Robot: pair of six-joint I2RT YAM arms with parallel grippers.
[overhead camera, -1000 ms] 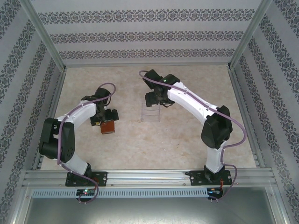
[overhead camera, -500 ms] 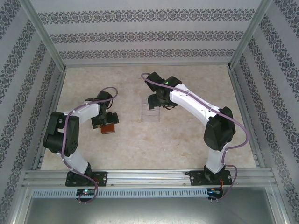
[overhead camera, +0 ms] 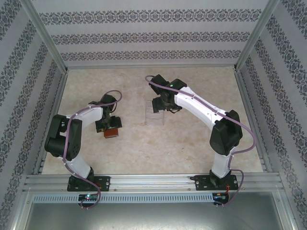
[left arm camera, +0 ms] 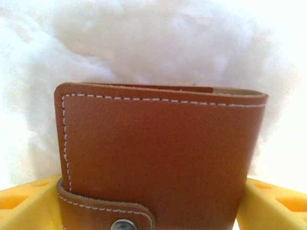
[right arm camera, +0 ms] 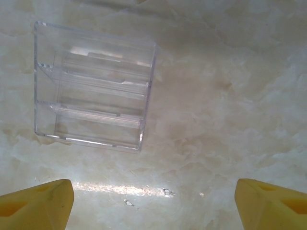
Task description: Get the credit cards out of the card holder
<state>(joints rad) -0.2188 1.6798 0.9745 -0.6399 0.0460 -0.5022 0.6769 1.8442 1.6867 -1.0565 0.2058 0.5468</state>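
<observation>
Right wrist: clear box (right arm camera: 93,86), dividers inside, on table (right arm camera: 230,96); right gripper (right arm camera: 153,203) spread open, near box. Left wrist: closed wallet (left arm camera: 158,153) clamped between left gripper (left arm camera: 151,203) fingers (left arm camera: 29,203).

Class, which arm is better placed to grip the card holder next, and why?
Left. The left gripper straddles the closed card holder; the right gripper hangs open over the table beside the clear box.

The wallet (overhead camera: 112,132) is lying on the table (overhead camera: 144,153) toward its left edge, the box (overhead camera: 154,116) sitting to its right, nearer the far edge.
</observation>
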